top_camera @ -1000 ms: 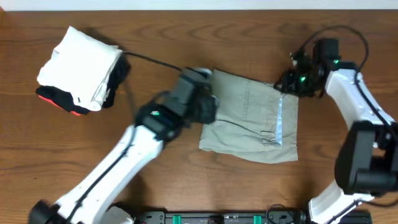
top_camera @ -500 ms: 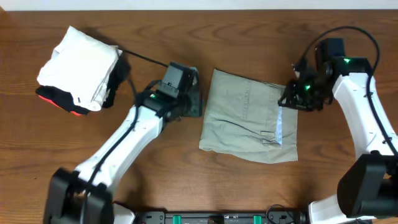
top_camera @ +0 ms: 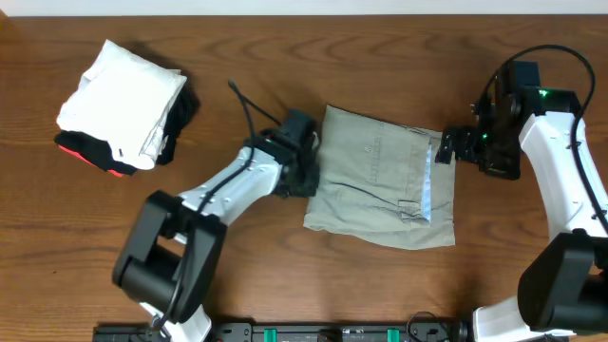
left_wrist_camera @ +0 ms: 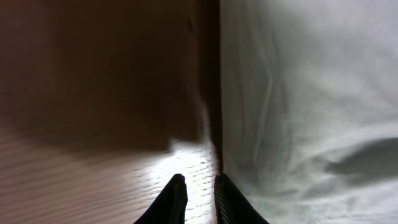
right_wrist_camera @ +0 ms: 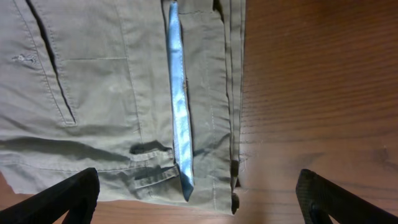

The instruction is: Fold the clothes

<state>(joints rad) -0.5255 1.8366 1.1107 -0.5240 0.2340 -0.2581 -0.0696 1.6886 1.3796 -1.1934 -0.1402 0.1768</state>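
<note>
The clothes [top_camera: 380, 176] are khaki trousers lying folded into a rectangle at the table's middle. Their waistband, belt loops and a pale blue inner strip [right_wrist_camera: 179, 106] show in the right wrist view, where the clothes [right_wrist_camera: 112, 93] fill the left half. My left gripper [top_camera: 309, 180] sits low at their left edge. In the left wrist view the left gripper [left_wrist_camera: 200, 202] is nearly shut, with only a slit of bare wood between its tips; the right-hand tip touches the clothes [left_wrist_camera: 311, 93]. My right gripper [top_camera: 443, 150] hovers at the right edge. The right gripper [right_wrist_camera: 196, 202] stands wide open and holds nothing.
A pile of folded garments [top_camera: 123, 104], white over black and red, lies at the back left. A black cable [top_camera: 249, 109] arcs up behind the left arm. Brown wooden table [top_camera: 285, 275] surrounds the trousers.
My left arm swung in to the trousers' left edge and its jaws closed to a slit. My right gripper opened wide and drew right, off the waistband.
</note>
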